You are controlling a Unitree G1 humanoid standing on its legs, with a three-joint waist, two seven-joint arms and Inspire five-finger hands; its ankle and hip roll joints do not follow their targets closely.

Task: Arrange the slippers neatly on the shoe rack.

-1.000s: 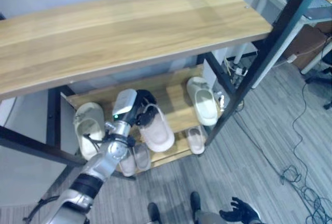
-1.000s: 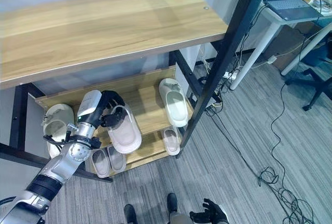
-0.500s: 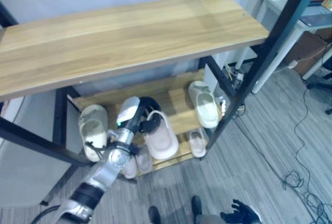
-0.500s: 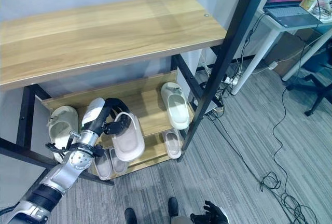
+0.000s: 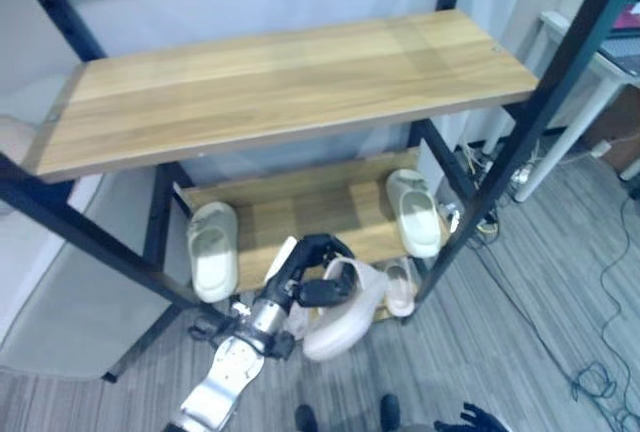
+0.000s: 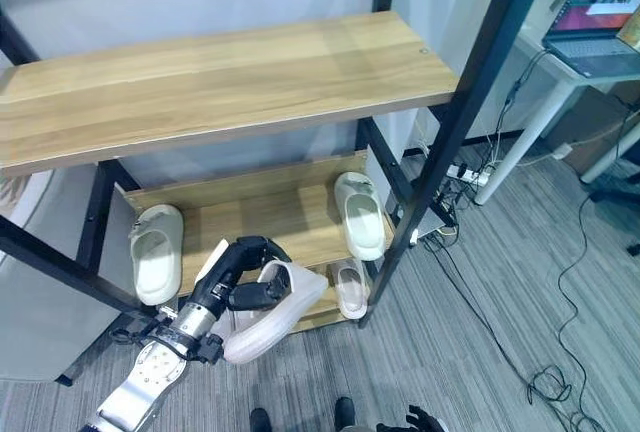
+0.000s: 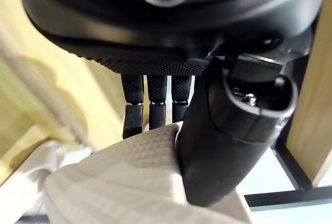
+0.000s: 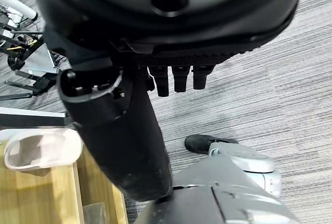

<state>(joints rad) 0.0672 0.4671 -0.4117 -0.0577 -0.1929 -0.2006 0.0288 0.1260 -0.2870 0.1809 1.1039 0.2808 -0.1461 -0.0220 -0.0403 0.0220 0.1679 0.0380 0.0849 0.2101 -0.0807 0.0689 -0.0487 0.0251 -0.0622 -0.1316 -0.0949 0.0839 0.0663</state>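
1. The left hand [image 6: 243, 274] has its fingers [image 7: 150, 111] and thumb curled round a pale pink rubber slipper [image 6: 268, 314], holding it tilted in front of the black-framed wooden shoe rack [image 6: 240, 72], just off the front edge of its middle shelf.
2. On that middle shelf, a cream rubber slipper [image 6: 157, 252] lies at the rack's left end and another cream slipper [image 6: 361, 214] at its right end.
3. A small pale slipper [image 6: 349, 288] sits on the rack's lowest shelf.
4. The right hand [image 8: 129, 130] hangs over grey striped carpet [image 8: 259, 94], fingers relaxed, holding nothing.
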